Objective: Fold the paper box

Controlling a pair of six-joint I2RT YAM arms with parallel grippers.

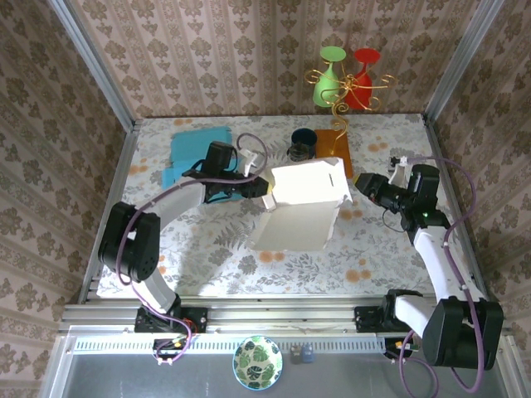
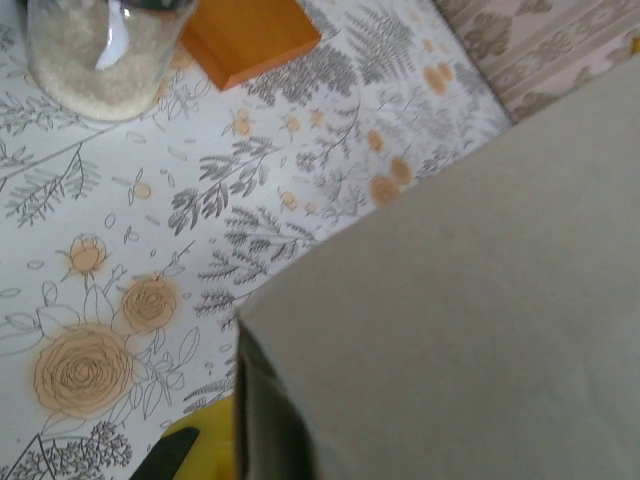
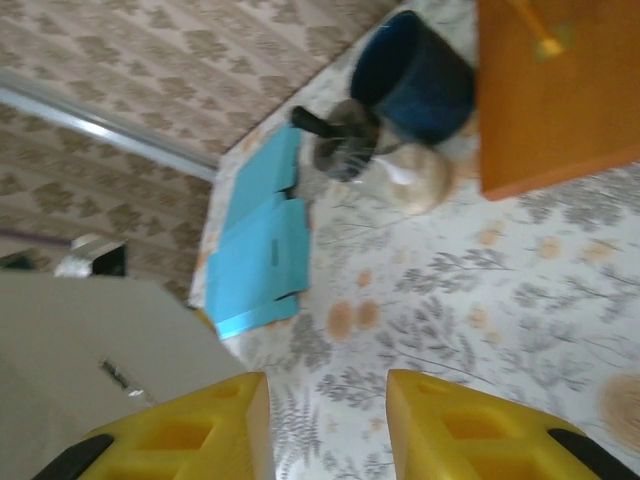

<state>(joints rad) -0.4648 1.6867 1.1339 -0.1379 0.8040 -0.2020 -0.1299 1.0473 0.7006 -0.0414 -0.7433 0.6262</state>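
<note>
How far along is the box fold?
Done: the paper box has its walls standing. In hand: the left gripper clamps its left edge; the right gripper sits beside it, jaws open and empty. Left: the large flap spread out in front needs folding.

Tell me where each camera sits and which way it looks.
Top: above and behind, looking down at the table; left arm, right arm, paper box between.
Left wrist: looks across the table past the box; one yellow finger shows.
Right wrist: faces the blue mug; two yellow fingers show.
Both wrist views share the orange board.
</note>
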